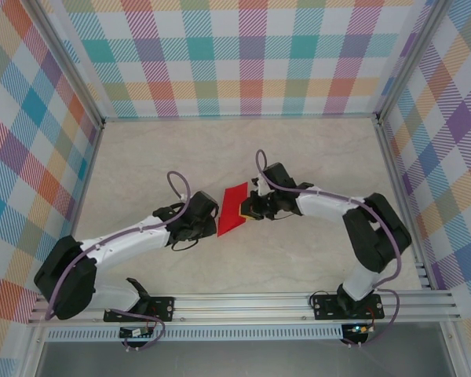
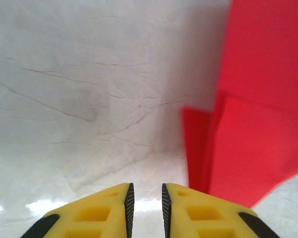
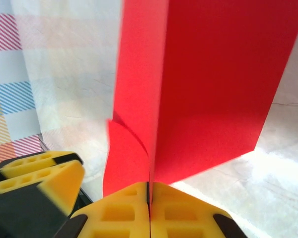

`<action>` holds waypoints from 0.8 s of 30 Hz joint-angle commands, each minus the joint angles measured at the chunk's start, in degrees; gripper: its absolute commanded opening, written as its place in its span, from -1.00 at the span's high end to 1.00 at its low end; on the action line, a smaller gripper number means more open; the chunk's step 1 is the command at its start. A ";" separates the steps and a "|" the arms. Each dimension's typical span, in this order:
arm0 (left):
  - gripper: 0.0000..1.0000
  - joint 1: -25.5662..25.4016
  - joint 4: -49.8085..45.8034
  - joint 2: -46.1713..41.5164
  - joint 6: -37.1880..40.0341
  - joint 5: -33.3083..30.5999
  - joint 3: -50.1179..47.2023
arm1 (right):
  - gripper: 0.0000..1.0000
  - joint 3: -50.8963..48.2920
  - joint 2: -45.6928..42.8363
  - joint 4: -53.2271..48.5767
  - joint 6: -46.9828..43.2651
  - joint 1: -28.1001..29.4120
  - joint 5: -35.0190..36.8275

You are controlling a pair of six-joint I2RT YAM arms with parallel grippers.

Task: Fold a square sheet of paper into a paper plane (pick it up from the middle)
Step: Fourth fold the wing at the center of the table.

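Top external view puts the folded red paper plane (image 1: 235,208) near the middle of the pale table (image 1: 298,157), its narrow tip pointing toward 7 o'clock. At the plane's 3 o'clock side the right gripper (image 1: 255,206) is clamped on the paper; its wrist view has the yellow fingers (image 3: 179,215) pressed together with the red paper (image 3: 213,84) rising from between them. At 9 o'clock of the plane sits the left gripper (image 2: 146,201), its jaws nearly together with a thin gap, holding nothing, the paper (image 2: 258,109) just beside it.

Pale marbled table (image 1: 314,149); red folded paper (image 1: 234,208) perhaps touching it.
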 commanded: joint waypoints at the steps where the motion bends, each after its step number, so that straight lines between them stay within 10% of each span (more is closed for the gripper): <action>1: 0.33 0.10 -5.69 -4.57 0.21 -4.19 1.01 | 0.89 -0.29 -5.85 -4.80 -0.12 0.39 7.00; 13: -0.26 0.62 -3.90 -11.55 6.33 -4.54 0.50 | 0.88 1.47 -12.27 -11.54 9.65 3.62 18.27; 24: -0.87 -0.25 19.48 -7.74 19.86 6.49 -8.49 | 0.87 1.62 -4.03 -6.43 22.06 7.74 19.59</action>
